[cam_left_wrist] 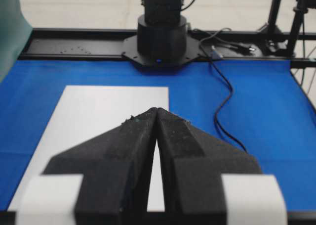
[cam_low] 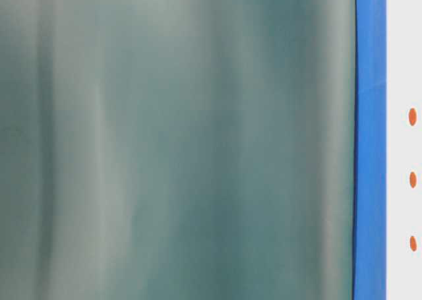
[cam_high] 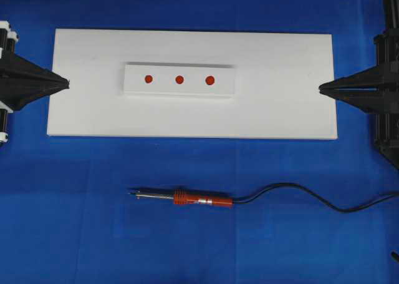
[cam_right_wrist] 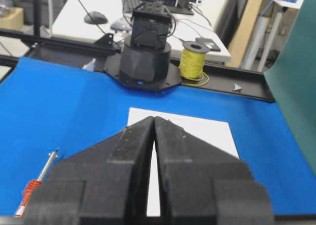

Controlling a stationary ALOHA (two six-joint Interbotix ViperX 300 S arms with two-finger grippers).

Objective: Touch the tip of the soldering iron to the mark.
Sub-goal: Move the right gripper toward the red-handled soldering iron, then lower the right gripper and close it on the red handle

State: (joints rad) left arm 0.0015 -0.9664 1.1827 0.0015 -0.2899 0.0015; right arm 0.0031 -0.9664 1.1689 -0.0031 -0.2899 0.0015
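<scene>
Nothing of the task is done yet. The soldering iron (cam_high: 187, 198) lies flat on the blue cloth (cam_high: 75, 234), below the white board (cam_high: 280, 97), with its tip pointing to the left and nobody holding it. The mark (cam_high: 210, 80), the right-hand dot of three on the small raised white block (cam_high: 179, 92), is untouched and well apart from the iron. The left gripper (cam_high: 64, 83) and the right gripper (cam_high: 323, 88) wait at the board's two ends, both with fingers pressed together and empty. Picking up, carrying and touching all remain.
</scene>
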